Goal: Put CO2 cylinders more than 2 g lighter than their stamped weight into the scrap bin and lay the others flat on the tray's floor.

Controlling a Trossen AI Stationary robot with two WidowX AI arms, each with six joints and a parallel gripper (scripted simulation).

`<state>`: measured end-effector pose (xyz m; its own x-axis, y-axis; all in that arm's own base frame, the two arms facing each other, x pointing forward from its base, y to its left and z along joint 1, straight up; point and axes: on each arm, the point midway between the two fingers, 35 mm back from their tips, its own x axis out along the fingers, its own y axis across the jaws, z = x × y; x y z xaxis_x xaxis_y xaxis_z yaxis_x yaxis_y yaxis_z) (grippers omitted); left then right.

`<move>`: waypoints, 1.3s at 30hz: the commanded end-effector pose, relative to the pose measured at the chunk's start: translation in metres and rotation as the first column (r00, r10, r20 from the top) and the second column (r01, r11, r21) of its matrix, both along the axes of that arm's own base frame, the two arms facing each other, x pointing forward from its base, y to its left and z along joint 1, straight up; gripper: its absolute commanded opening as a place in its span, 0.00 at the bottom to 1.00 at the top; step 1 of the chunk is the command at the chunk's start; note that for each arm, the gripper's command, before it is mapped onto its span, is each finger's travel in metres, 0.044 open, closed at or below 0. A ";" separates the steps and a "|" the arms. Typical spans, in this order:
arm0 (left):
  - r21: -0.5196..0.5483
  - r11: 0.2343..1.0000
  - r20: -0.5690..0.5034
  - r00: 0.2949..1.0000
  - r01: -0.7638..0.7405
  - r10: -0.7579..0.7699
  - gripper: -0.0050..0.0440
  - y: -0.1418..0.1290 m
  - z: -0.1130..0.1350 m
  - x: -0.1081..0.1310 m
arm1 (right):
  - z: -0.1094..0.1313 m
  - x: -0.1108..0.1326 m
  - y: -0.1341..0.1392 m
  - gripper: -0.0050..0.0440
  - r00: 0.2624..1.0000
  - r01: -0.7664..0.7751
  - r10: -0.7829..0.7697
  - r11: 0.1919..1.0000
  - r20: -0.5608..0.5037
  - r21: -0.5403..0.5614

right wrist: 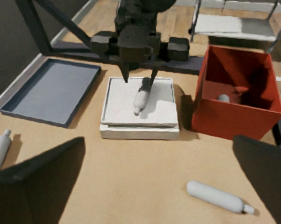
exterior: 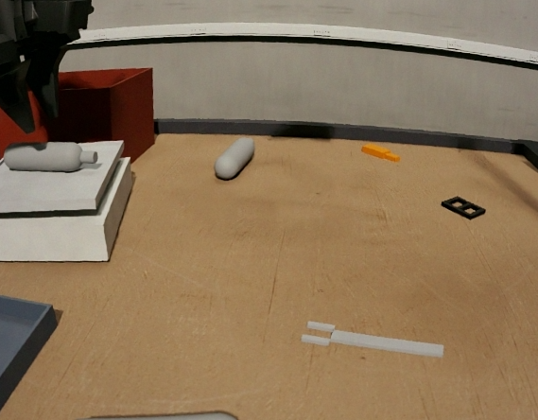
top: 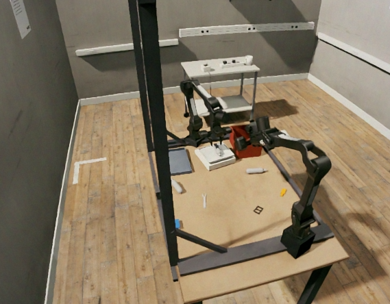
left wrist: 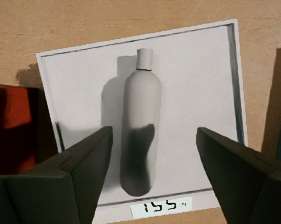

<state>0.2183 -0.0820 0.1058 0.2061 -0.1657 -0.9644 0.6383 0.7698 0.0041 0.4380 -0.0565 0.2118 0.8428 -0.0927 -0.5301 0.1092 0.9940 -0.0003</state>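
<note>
A grey CO2 cylinder [left wrist: 140, 135] lies flat on the white scale [top: 214, 157], whose display [left wrist: 160, 206] reads 155. My left gripper [left wrist: 154, 133] hangs just above the cylinder, with open fingers on either side of it and not touching it; it also shows in the right wrist view [right wrist: 140, 77]. My right gripper [top: 247, 135] is open and empty beside the red scrap bin [right wrist: 236, 95]. One cylinder [right wrist: 222, 98] lies in the bin. Two more lie on the table, one in front of the bin [top: 256, 170] and one near the blue-grey tray [top: 177, 185]. The tray [right wrist: 53, 90] holds nothing. No stamped weight is readable.
A white wrench [exterior: 372, 341], an orange block [exterior: 380, 152] and a black buckle [exterior: 462, 207] lie on the table's nearer half. A dark frame post [top: 156, 120] stands by the tray. A small blue piece [top: 177, 223] sits at the table's edge.
</note>
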 end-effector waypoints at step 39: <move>0.166 0.984 -0.203 0.979 0.067 -0.032 0.62 -0.011 -0.025 0.024 | 0.011 -0.003 0.000 1.00 1.000 -0.001 0.001 1.000 0.031 -0.004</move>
<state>0.2420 -0.0922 0.0852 -0.0001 -0.0003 -1.0000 0.6766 0.7364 -0.0003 0.4351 -0.0561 0.2099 0.8423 -0.0925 -0.5310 0.1091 0.9940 -0.0002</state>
